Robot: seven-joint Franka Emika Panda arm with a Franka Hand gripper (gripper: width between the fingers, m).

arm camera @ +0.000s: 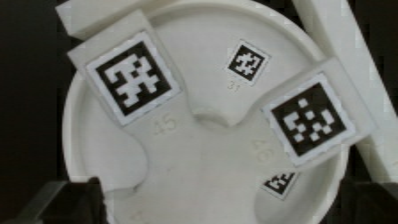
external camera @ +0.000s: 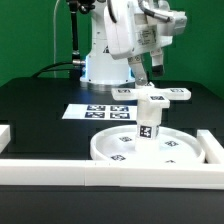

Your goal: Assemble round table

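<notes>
Along the near edge of the black tabletop [external camera: 30,120] runs a long white border rail [external camera: 100,170], with short rail pieces turning back at the near corners on both sides. Just behind it, toward the exterior view's right, lies the large rimmed round disc [external camera: 125,150], flat and rim up, close against the rail and the right-hand rail piece. The short cylindrical leg [external camera: 147,125] stands upright near the disc's middle, tags on its side. On top of the leg sits the cross-shaped base piece [external camera: 160,96], its arms reaching out level above the disc.

Behind these, the marker board [external camera: 98,111] lies flat at mid-tabletop, and beyond it stands the robot's white pedestal near the far edge. The arm bends forward from there, and the claw [external camera: 146,72] hangs just above the base piece; the exterior view does not show clearly whether it touches the piece, and its fingers stand well apart.

The wrist view looks straight down into the disc [arm camera: 125,140] and shows what the other camera cannot: tagged arms of the base piece [arm camera: 306,115] spread over the disc's floor, and a tag on that floor. The claw's dark fingertips [arm camera: 36,205] barely enter this picture's edge.

The tabletop's left half, in the exterior view, is open black surface; the disc side is hemmed by rails.
</notes>
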